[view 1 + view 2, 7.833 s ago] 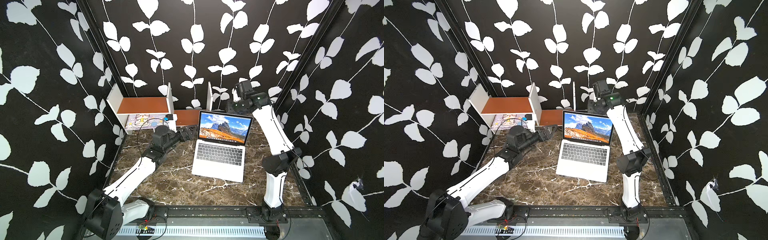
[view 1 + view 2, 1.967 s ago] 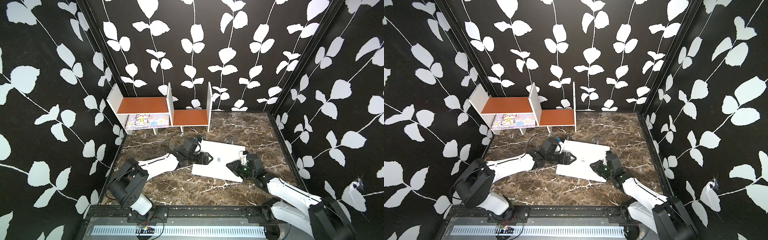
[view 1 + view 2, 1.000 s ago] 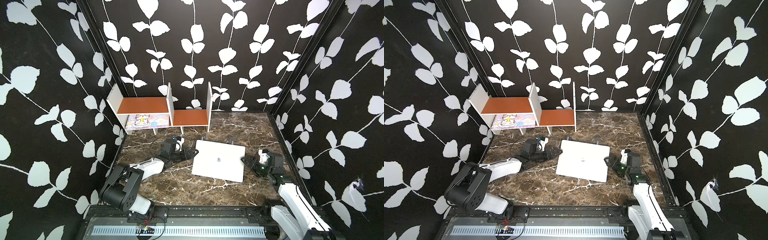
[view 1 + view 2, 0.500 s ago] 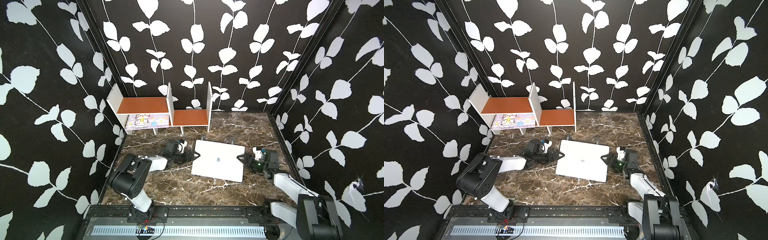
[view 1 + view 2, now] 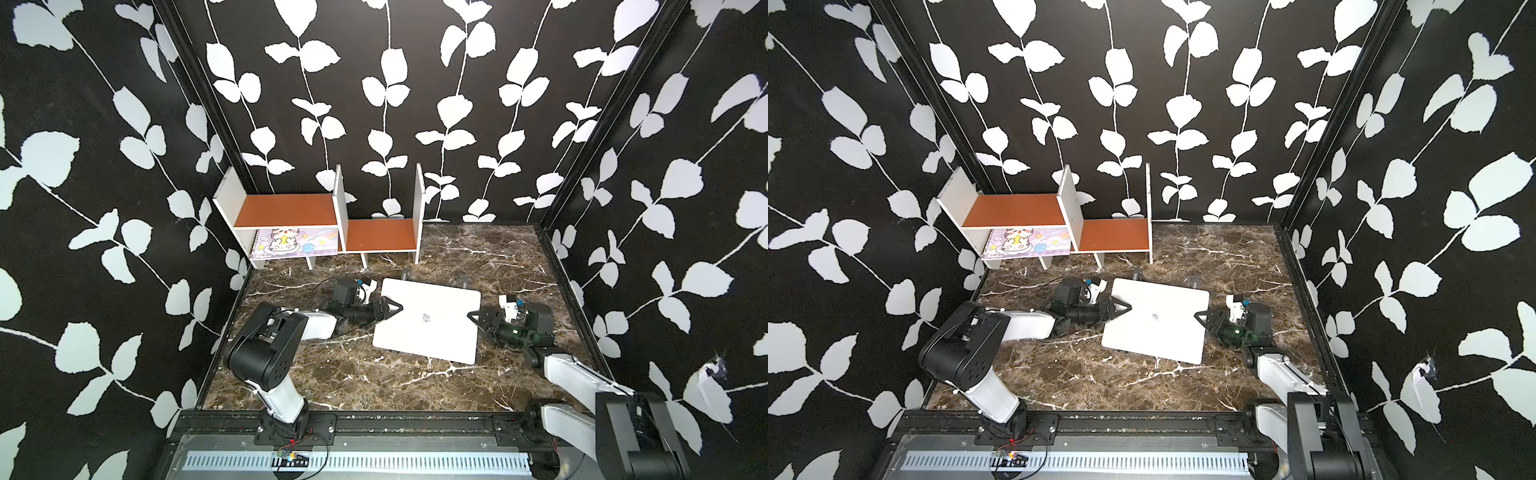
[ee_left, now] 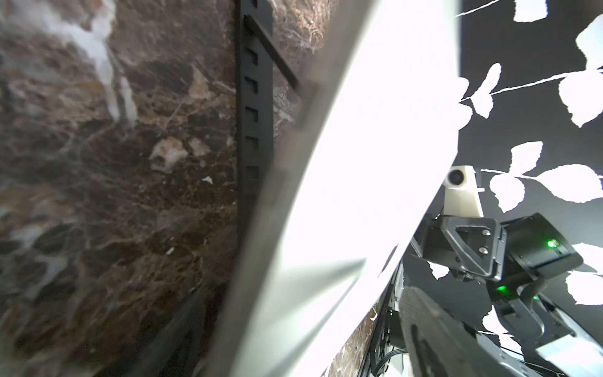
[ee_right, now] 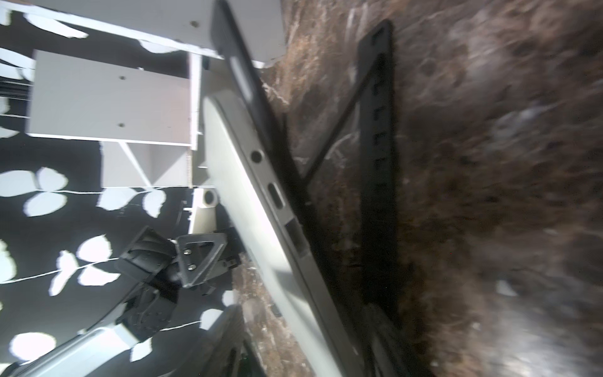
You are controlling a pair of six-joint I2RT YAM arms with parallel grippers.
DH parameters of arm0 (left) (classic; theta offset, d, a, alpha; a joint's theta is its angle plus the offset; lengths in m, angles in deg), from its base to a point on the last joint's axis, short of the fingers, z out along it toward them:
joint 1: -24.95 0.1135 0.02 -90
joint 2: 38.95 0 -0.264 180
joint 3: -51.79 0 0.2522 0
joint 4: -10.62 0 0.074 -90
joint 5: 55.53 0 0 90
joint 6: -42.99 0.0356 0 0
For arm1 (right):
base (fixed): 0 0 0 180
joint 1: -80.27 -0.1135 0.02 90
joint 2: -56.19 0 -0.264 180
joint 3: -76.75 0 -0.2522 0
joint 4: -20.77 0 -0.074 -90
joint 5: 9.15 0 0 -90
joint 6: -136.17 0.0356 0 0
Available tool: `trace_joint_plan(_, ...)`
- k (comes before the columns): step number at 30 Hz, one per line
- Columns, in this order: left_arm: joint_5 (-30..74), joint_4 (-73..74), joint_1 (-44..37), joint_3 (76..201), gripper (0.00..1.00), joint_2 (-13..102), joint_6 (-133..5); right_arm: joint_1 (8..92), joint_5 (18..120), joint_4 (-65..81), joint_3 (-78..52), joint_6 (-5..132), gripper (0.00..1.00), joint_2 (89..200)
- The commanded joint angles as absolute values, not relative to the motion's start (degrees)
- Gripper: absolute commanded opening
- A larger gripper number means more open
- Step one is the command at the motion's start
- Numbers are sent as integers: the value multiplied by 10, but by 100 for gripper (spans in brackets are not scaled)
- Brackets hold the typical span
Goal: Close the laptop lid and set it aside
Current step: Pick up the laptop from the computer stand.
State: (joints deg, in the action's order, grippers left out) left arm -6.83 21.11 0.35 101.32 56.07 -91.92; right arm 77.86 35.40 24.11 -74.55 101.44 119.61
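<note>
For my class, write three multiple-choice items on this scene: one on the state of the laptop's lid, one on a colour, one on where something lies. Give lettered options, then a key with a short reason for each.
1. The lid of the laptop is:
A. shut flat
B. propped upright
C. half open

2. The two boards of the shelf unit are:
A. blue
B. orange-brown
C. green

3. The cartoon notebook lies:
A. on the laptop
B. on the lower board
C. beneath the higher board

Key:
1 A: only the lid's pale outer face with its logo shows, and it lies flat.
2 B: both boards show that colour in both top views.
3 C: the notebook's cover shows just under that board.
</note>
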Motion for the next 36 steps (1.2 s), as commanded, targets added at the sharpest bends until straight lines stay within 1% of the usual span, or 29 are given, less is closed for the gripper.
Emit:
trace_joint_plan(1,-75,214,6,1018,91,523,-915,761,307,364,-754,1098,59,1185)
trace_joint_plan(7,-69,206,6,1018,91,496,-909,721,323,493,-766,1189,58,1204)
trace_joint_plan(11,-72,200,6,1021,91,488,-904,680,341,564,-756,1230,58,1233)
trace_joint_plan(13,-75,199,6,1023,91,486,-904,659,348,596,-745,1243,55,1255)
trace_joint_plan(15,-75,194,6,1024,91,483,-901,644,355,602,-733,1244,50,1271)
trace_joint_plan(18,-70,178,6,1024,91,474,-889,634,365,557,-716,1223,38,1271)
trace_joint_plan(22,-43,136,6,1022,91,444,-860,631,390,382,-685,1149,30,1215)
trace_joint_plan(24,-20,106,6,1024,92,424,-842,630,406,300,-672,1117,24,1176)
trace_joint_plan(27,28,63,6,1033,92,390,-822,631,413,291,-674,1129,7,1140)
trace_joint_plan(28,40,55,6,1036,92,374,-817,630,412,298,-676,1139,2,1131)
trace_joint_plan(29,53,45,6,1039,92,359,-813,630,412,306,-678,1150,0,1121)
trace_joint_plan(32,106,6,6,1053,93,309,-797,630,418,314,-681,1179,0,1084)
trace_joint_plan(35,191,-57,6,1075,94,239,-772,631,427,286,-672,1189,0,1039)
trace_joint_plan(36,236,-87,6,1088,95,204,-760,631,430,273,-665,1190,0,1019)
